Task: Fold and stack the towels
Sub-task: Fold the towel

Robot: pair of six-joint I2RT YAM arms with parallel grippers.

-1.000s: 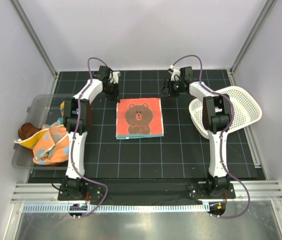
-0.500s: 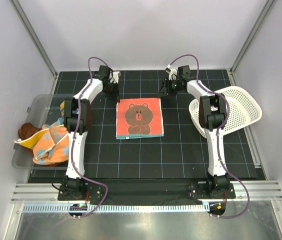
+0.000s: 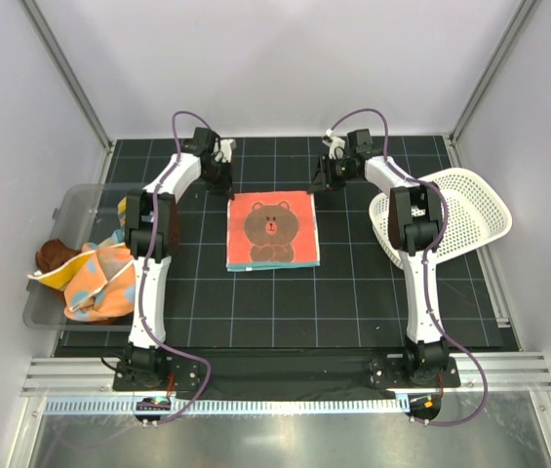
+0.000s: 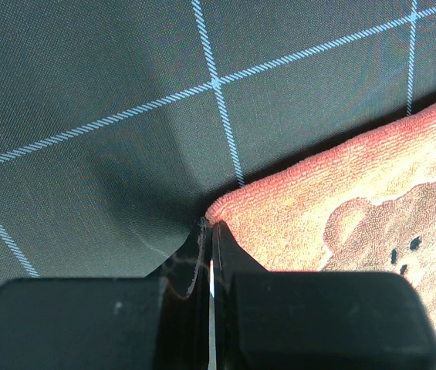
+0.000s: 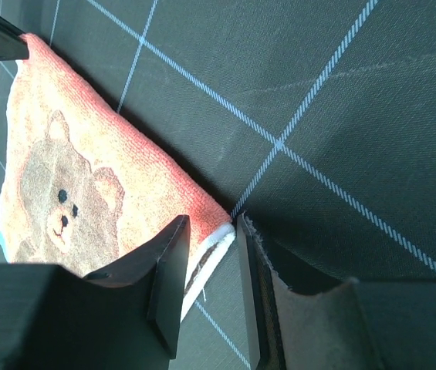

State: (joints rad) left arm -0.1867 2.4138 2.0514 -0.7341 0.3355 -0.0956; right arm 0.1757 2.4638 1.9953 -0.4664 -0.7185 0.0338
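1. Top external view: a folded orange bear towel (image 3: 273,229) lies flat at the middle of the black gridded table mat (image 3: 353,292), with both arms reaching to its far edge.
2. The left gripper (image 3: 227,185) is at the towel's far left corner, and the right gripper (image 3: 322,181) is at its far right corner.
3. Left wrist view: the left gripper (image 4: 206,228) has its jaws pressed together, tips touching the corner of the bear towel (image 4: 356,223). I cannot tell whether any cloth is pinched.
4. Right wrist view: the right gripper (image 5: 210,223) has its jaws apart, standing either side of the corner of the bear towel (image 5: 79,177), where a white lower layer shows.
5. At the left, a heap of towels (image 3: 99,283) sits in a clear bin (image 3: 68,207).
6. At the right, a white basket (image 3: 475,210) is tilted.
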